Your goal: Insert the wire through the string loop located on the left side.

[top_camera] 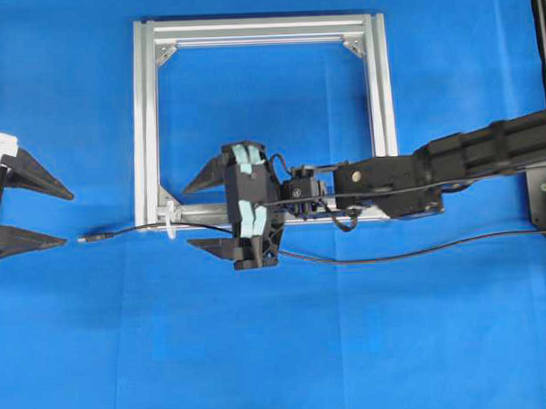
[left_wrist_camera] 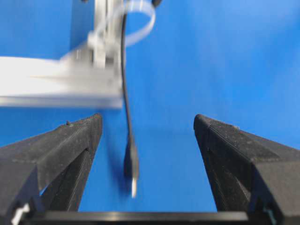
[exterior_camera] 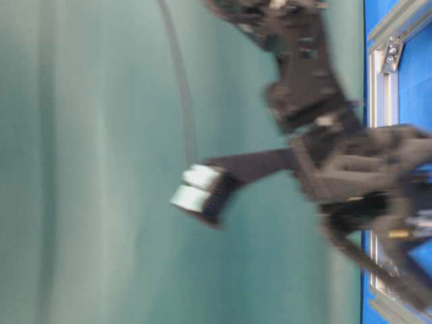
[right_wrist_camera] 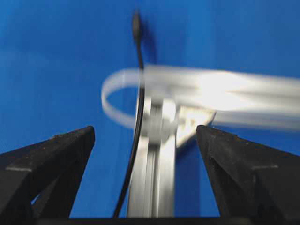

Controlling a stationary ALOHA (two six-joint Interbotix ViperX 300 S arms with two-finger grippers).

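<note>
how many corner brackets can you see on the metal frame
3. One sits in the top left corner, one in the top right corner, and one in the bottom left corner. The right arm covers the bottom right corner, so a fourth may be hidden.

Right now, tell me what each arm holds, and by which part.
Nothing is held. Both sets of jaws stand open, and the wire lies free, threaded through the string loop, its plug tip beyond the tips of the left jaws, untouched.

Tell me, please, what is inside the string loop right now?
The wire runs through the string loop, plug tip lying past it on the cloth. Where loop meets frame is blurred in the wrist views.
</note>
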